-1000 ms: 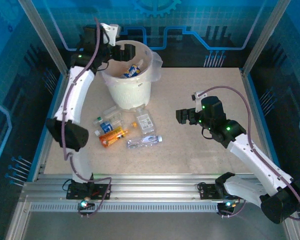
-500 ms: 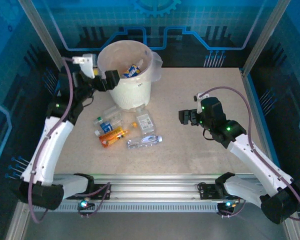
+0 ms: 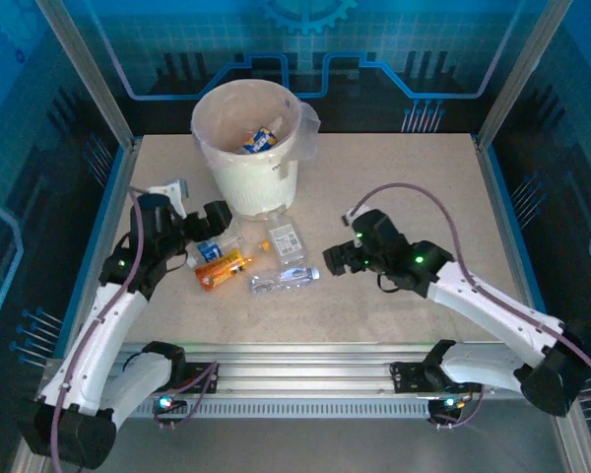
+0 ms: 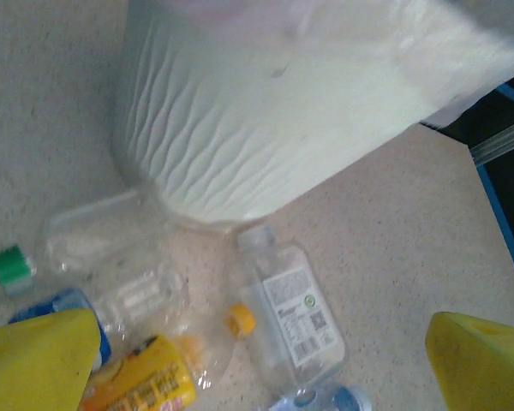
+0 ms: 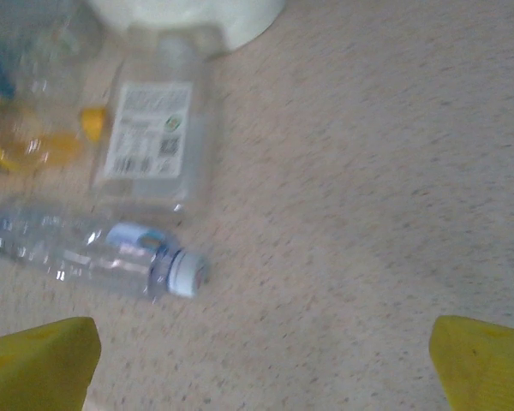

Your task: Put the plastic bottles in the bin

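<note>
Plastic-bottle pickup stage, with left fingers (image 3: 217, 217) and right fingers (image 3: 335, 258) both spread wide and empty, flanking the plastic bottles (image 3: 284, 280) lying centre-left on the bench (image 3: 404, 187) just below the bin (image 3: 248, 177) at upper centre; next, likely lowering onto one bottle and closing

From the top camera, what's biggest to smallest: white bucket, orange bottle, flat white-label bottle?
1. large white round bin.
2. orange-labelled plastic bottle and flat clear white-labelled bottle look about alike; I won't rank them.
</note>
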`<state>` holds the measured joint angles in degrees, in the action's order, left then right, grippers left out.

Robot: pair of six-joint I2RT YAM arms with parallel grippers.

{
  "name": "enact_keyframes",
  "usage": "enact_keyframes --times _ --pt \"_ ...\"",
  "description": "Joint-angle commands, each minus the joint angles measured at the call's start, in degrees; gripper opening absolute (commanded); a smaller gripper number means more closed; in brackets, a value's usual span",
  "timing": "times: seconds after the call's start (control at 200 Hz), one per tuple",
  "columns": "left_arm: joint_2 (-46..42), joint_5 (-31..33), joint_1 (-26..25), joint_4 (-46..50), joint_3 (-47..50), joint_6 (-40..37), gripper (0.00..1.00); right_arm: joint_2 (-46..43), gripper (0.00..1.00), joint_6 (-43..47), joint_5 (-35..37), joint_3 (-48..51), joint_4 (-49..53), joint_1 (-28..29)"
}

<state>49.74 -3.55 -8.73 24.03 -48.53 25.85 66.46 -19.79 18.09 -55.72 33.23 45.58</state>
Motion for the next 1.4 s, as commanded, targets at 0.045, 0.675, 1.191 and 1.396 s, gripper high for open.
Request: enact_keyframes --times 0.045,0.675,1.191,1.396 --pt "-3.8 1.12 -0.15 1.98 5.84 4.77 0.99 9.21 1.0 3.35 4.5 -5.97 7.63 7.52" --pt "-4.85 2.36 -0.15 7.05 11.57 5.65 0.99 31.62 0.95 21.06 -4.1 -16.81 2.95 15.0" --pt "-4.18 3.11 -0.06 6.55 12.15 5.25 0.99 39.54 0.89 27.79 -14.02 -22.02 -0.01 9.0" --pt "-4.06 3.37 -0.06 6.16 12.19 4.77 0.99 42.01 0.89 27.79 -14.31 -21.95 -0.16 8.56"
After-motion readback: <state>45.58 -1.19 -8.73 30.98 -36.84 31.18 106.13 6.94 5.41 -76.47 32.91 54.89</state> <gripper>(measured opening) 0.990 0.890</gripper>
